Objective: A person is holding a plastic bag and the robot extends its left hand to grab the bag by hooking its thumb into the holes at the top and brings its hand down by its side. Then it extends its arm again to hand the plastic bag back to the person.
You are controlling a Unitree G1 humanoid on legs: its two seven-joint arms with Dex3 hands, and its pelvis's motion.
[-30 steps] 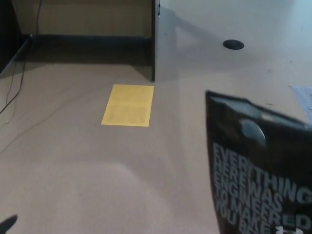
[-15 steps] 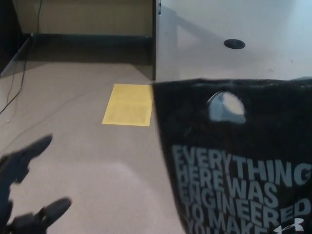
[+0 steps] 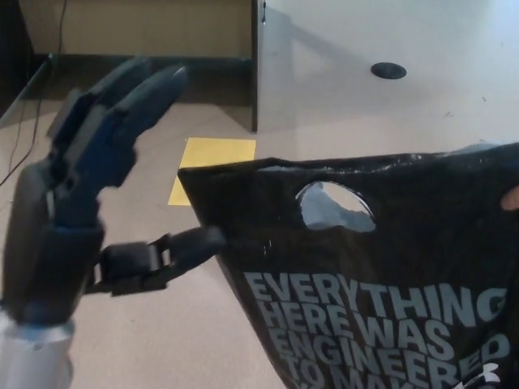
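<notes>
I see tan tabletop [image 3: 162, 340] under my left hand [image 3: 77, 219], a yellow sheet [image 3: 212, 156] lying flat just beyond its thumb, a thin cable [image 3: 23, 154] trailing behind the fingers

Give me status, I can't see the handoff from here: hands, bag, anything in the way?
Left hand open, thumb at bag edge, not yet in handle hole. Right hand not in view. Nothing in the way.

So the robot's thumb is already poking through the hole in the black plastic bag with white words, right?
Not quite. In the head view the left hand is open and its thumb only reaches the edge of the black plastic bag with white words; the handle hole is empty.
</notes>
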